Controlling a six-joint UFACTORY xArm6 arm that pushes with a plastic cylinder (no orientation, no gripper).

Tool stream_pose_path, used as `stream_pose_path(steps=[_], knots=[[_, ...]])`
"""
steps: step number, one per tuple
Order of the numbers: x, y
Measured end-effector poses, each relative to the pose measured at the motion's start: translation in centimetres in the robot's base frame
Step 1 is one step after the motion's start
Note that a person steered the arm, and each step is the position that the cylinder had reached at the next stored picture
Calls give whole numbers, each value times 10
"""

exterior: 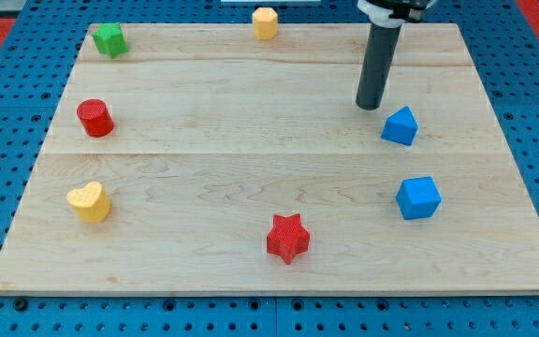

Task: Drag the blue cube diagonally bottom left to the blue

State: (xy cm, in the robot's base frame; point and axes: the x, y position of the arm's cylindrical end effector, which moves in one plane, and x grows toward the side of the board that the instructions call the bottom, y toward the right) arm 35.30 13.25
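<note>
A blue cube (418, 197) sits on the wooden board (251, 159) at the view's lower right. A second blue block (400, 126), wedge-like in shape, lies above it at the view's right. My tip (371, 106) rests on the board just up and left of the blue wedge block, a small gap away, and well above the blue cube.
A red star (287, 238) lies at the bottom centre. A yellow heart (89, 201) is at the lower left, a red cylinder (94, 118) at the left, a green block (110, 39) at the top left, a yellow block (265, 21) at the top centre.
</note>
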Motion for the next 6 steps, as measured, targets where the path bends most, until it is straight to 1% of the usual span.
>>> stream_pose_path(steps=[1,2,3,4,5,6], knots=[[-33,32],[17,126],[127,165],[181,120],[182,40],[169,-3]])
